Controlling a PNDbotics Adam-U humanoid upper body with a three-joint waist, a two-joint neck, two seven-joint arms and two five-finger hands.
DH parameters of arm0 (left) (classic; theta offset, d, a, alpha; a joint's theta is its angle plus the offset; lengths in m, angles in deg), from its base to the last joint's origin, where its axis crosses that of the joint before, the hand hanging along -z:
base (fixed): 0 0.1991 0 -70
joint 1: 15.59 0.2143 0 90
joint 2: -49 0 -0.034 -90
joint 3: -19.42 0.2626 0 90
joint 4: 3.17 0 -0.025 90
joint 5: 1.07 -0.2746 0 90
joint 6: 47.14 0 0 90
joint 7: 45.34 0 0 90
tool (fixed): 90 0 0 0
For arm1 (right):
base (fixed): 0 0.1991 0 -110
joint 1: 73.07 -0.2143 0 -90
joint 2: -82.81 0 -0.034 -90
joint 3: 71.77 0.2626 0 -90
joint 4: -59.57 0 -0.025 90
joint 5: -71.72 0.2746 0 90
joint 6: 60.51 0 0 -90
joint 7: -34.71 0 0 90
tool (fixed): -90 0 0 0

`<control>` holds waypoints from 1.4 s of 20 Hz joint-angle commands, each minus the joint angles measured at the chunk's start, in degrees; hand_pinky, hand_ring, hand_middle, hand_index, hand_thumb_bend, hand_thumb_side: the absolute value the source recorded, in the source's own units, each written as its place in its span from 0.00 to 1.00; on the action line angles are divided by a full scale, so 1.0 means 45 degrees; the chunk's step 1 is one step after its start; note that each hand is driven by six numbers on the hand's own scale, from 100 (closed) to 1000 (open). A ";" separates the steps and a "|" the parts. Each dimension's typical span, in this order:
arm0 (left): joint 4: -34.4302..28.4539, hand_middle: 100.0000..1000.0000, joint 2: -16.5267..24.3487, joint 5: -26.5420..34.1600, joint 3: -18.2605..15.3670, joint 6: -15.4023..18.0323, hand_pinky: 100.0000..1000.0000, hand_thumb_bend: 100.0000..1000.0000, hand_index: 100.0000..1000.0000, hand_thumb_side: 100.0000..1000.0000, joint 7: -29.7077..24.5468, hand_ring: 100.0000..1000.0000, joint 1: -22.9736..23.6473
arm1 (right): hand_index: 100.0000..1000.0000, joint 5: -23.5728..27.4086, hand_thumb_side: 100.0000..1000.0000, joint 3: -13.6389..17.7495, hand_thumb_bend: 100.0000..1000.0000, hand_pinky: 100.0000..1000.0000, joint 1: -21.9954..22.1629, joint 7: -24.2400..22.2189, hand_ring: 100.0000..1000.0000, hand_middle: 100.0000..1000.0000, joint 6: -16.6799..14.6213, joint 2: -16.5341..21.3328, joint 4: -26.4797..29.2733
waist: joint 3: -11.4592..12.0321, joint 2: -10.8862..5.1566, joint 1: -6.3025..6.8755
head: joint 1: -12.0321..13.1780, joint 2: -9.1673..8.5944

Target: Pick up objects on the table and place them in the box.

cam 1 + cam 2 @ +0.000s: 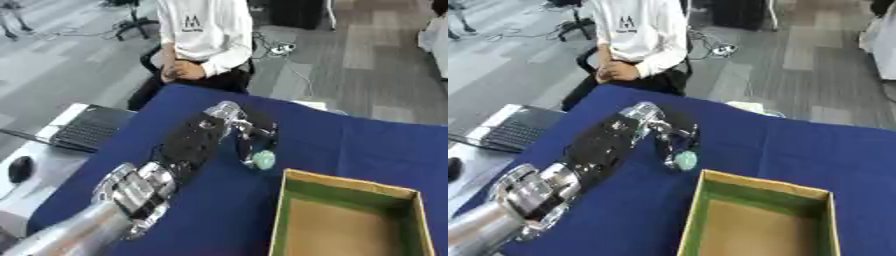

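Boxes: one, green-walled box (350,220) at the table's (367,145) near right corner
Pale green round objects: one (262,160), mid-table
Robot hands: one, the left hand (249,132)
Laptops: one (83,129)
Mice: one (19,169)

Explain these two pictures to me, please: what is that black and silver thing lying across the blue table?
It is a humanoid robot's left arm, steered by a person. Both pictures come from the two eyes of a camera in its head, looking down, so they nearly match. Its left hand has its fingers curled round a small pale green object on the blue table. Beside it stands an open cardboard box with green inner walls, where the object should go. The right hand is out of sight.
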 commanded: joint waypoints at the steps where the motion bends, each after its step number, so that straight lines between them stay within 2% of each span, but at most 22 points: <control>1: -0.0224 0.38 0.0190 -0.0121 -0.0155 0.1810 0.29 0.18 0.39 0.17 -0.0845 0.25 -0.0057 | 0.34 0.0082 1.00 0.0074 0.00 0.05 -0.0149 0.3703 0.18 0.19 -0.3715 0.0161 0.0199 | -0.0048 -0.0101 -0.0052 | 0.0186 -0.0237; 3: -0.0174 0.34 0.0176 -0.0189 -0.0184 0.1813 0.25 0.05 0.32 0.23 -0.0250 0.17 -0.0004 | 0.34 0.0102 1.00 0.0082 0.00 0.05 -0.0166 0.3703 0.18 0.19 -0.3715 0.0144 0.0199 | -0.0060 -0.0079 -0.0062 | 0.0203 -0.0266; 4: -0.0125 0.31 0.0177 -0.0243 -0.0185 0.1813 0.21 0.00 0.29 0.30 -0.0016 0.14 0.0010 | 0.34 0.0107 1.00 0.0082 0.00 0.05 -0.0169 0.3703 0.18 0.19 -0.3715 0.0138 0.0199 | -0.0060 -0.0073 -0.0066 | 0.0210 -0.0265; 5: -0.0063 0.29 0.0182 -0.0295 -0.0196 0.1813 0.17 0.00 0.27 0.37 0.0188 0.10 0.0016 | 0.34 0.0108 1.00 0.0082 0.00 0.05 -0.0168 0.3703 0.18 0.19 -0.3715 0.0131 0.0199 | -0.0056 -0.0070 -0.0069 | 0.0215 -0.0263; 6: -0.0003 0.29 0.0185 -0.0360 -0.0200 0.1813 0.17 0.00 0.27 0.37 0.0354 0.10 0.0016 | 0.34 0.0104 1.00 0.0079 0.00 0.05 -0.0168 0.3703 0.18 0.19 -0.3715 0.0128 0.0199 | -0.0055 -0.0068 -0.0071 | 0.0218 -0.0262; 7: 0.0060 0.22 0.0211 -0.0415 -0.0229 0.1812 0.03 0.00 0.22 0.39 0.0513 0.00 0.0007 | 0.34 0.0095 1.00 0.0077 0.00 0.05 -0.0158 0.3703 0.18 0.19 -0.3715 0.0124 0.0199 | -0.0040 -0.0072 -0.0071 | 0.0208 -0.0256; 8: 0.0141 0.17 0.0246 -0.0494 -0.0252 0.1803 0.00 0.00 0.19 0.32 0.0643 0.00 -0.0006 | 0.34 0.0085 1.00 0.0074 0.00 0.05 -0.0145 0.3703 0.18 0.19 -0.3715 0.0120 0.0199 | -0.0025 -0.0079 -0.0069 | 0.0193 -0.0250; 9: 0.0257 0.13 0.0283 -0.0578 -0.0279 0.1764 0.00 0.00 0.16 0.29 0.0708 0.00 -0.0028 | 0.34 0.0075 1.00 0.0072 0.00 0.05 -0.0128 0.3703 0.18 0.19 -0.3715 0.0118 0.0199 | -0.0005 -0.0088 -0.0066 | 0.0171 -0.0243; 12: 0.0611 0.06 0.0359 -0.0558 -0.0420 0.1638 0.00 0.00 0.12 0.30 0.0739 0.00 -0.0122 | 0.34 0.0040 1.00 0.0061 0.00 0.05 -0.0076 0.3703 0.18 0.19 -0.3715 0.0120 0.0199 | 0.0054 -0.0120 -0.0054 | 0.0120 -0.0221; 13: 0.0686 0.00 0.0415 -0.0482 -0.0467 0.1543 0.00 0.00 0.10 0.30 0.0714 0.00 -0.0171 | 0.34 0.0039 1.00 0.0049 0.00 0.05 -0.0048 0.3703 0.18 0.19 -0.3715 0.0122 0.0199 | 0.0084 -0.0138 -0.0045 | 0.0100 -0.0212; 19: 0.0846 0.00 0.0706 0.0288 -0.0514 0.0875 0.00 0.00 0.08 0.30 -0.0004 0.00 -0.0394 | 0.34 0.0000 1.00 0.0027 0.00 0.05 0.0075 0.3703 0.18 0.19 -0.3715 0.0144 0.0199 | 0.0201 -0.0220 -0.0002 | 0.0053 -0.0210; 25: 0.0174 0.00 0.1165 0.1580 -0.0395 0.0342 0.00 0.00 0.07 0.21 -0.0742 0.00 -0.0374 | 0.34 -0.0088 1.00 0.0020 0.00 0.05 0.0171 0.3703 0.18 0.19 -0.3715 0.0142 0.0199 | 0.0294 -0.0276 0.0031 | 0.0029 -0.0153; 28: -0.0070 0.00 0.1341 0.2261 -0.0332 0.0080 0.00 0.00 0.07 0.20 -0.1168 0.00 -0.0370 | 0.34 -0.0134 1.00 0.0010 0.00 0.05 0.0216 0.3703 0.18 0.19 -0.3715 0.0136 0.0199 | 0.0326 -0.0303 0.0041 | 0.0043 -0.0128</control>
